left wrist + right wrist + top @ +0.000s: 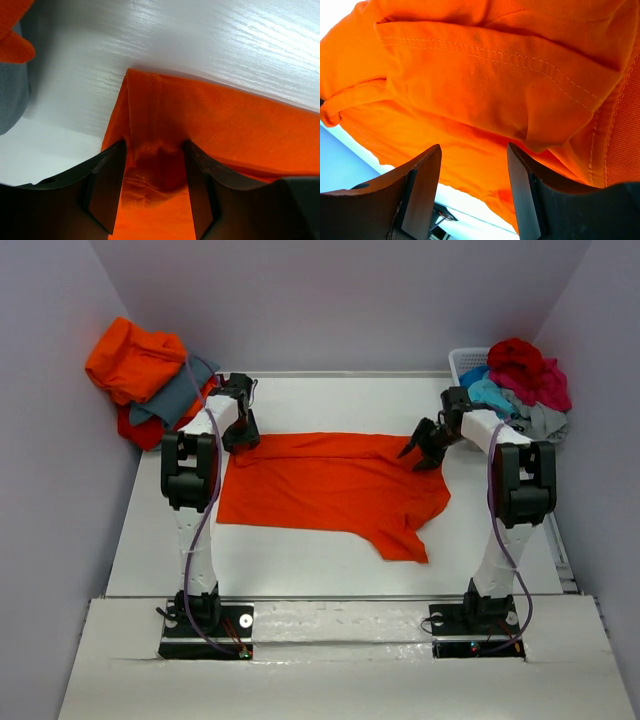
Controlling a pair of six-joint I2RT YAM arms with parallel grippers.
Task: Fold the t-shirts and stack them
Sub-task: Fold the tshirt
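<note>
One orange t-shirt (330,490) lies spread across the middle of the white table (300,570). Its far edge runs left to right, and part of it reaches toward the near edge on the right side. The left gripper (240,432) is down at the shirt's far left corner. In the left wrist view its dark fingers (107,185) stand about half-wide on either side of a rumpled bit of the stitched hem. Cloth fills the gap between them but is not pinched flat. The right gripper (422,452) sits at the far right corner of the same shirt. In the right wrist view its fingers (422,190) are likewise parted. Folds of orange cloth with a stitched hem lie just beyond the tips, and the pale surface shows through the gap between the pads. A loose pile of t-shirts (150,375), orange on top with slate-grey and red beneath, rests in the table's far left corner against the wall. In the far right corner a white basket (462,362) holds a heap of basket shirts (520,375) in turquoise, crimson and grey.
</note>
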